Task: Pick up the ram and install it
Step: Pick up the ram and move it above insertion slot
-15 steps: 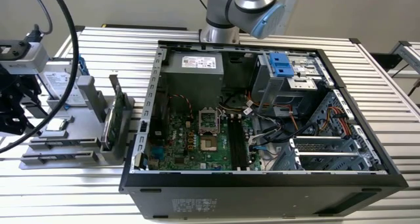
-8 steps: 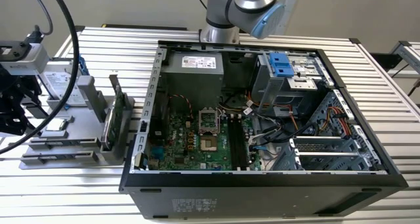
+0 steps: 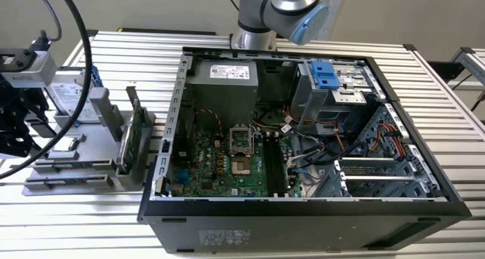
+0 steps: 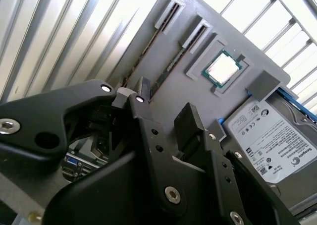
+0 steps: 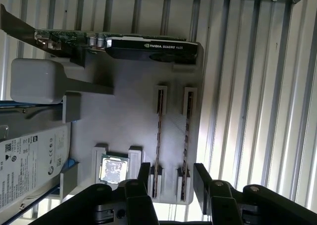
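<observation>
Gripper point(image 5: 172, 168) released: fingers point(image 5: 144, 176) spread wide, nothing between them. In both wrist views it hangs over one end of the gray tray point(image 5: 129, 121). There one ram stick point(image 5: 159, 131) and the other ram stick point(image 5: 186, 136) stand on edge in parallel holders, just beside each other. In the first wrist view the ends of both sticks fall inside the finger gap; can't tell if there's contact. Both sticks sit seated in their holders. Exterior view, left to right: tray on the slatted table point(image 3: 83, 236) at 9 o'clock from the case point(image 3: 303, 222). Hard drive point(image 3: 70, 94) at the tray's 12 o'clock end, processor chip point(image 3: 65, 144) near its 9 o'clock edge. Graphics card point(image 3: 133, 137) upright on edge along the tray's 3 o'clock side, just beside the case wall. Case lies open side up, motherboard point(image 3: 204, 168) in its 9 o'clock half. Long black memory slots point(image 3: 274, 162) run 12-to-6 near the centre, blue-tabbed drive cage point(image 3: 326, 80) at 1 o'clock. Arm point(image 3: 284, 9) at 12 o'clock behind the case.
</observation>
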Motion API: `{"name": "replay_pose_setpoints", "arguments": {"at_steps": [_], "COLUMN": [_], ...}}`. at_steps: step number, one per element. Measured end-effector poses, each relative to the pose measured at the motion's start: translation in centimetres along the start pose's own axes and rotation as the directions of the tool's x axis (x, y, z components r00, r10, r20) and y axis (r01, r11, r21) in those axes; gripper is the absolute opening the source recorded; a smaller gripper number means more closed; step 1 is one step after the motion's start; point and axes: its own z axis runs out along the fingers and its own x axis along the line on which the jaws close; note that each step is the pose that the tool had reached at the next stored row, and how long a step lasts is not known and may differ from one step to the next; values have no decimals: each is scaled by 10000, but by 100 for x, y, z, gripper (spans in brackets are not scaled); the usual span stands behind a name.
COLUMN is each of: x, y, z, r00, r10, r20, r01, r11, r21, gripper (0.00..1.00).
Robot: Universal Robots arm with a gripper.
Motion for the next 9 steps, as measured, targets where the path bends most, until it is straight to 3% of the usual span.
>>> {"name": "replay_pose_setpoints", "arguments": {"at_steps": [9], "x": [-1], "y": [0], "z": [16], "r00": [10000], "r10": [0], "r20": [0], "r01": [0], "r11": [10000], "r21": [0], "gripper": [100]}}
